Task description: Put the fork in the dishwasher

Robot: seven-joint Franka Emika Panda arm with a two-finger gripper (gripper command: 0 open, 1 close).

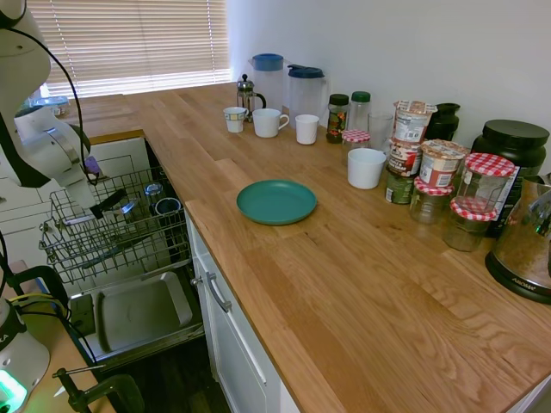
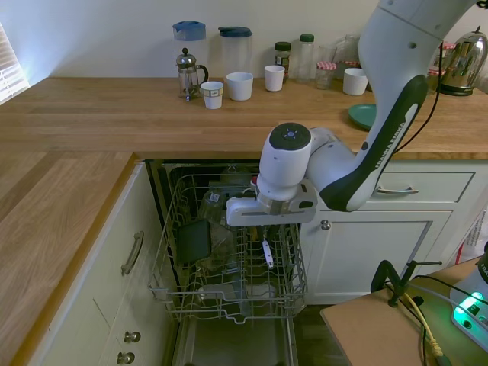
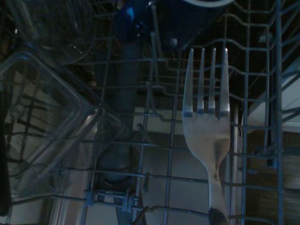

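Downward, gripper [image 2: 267, 238] holding fork [image 3: 207, 123], dishwasher [image 2: 229, 259] rack below

The white Franka arm bends at the elbow and reaches down from counter height, its wrist turned so the gripper [image 2: 266, 242] points straight down. In the second exterior view the arm enters from the upper right, its round wrist joint uppermost and the flat gripper body level beneath it. In the first exterior view it comes in from the left edge, the forearm slanting down and the gripper [image 1: 110, 203] low. The fingers are pressed together around a thin pale utensil, the fork [image 2: 268, 252], which hangs below them.
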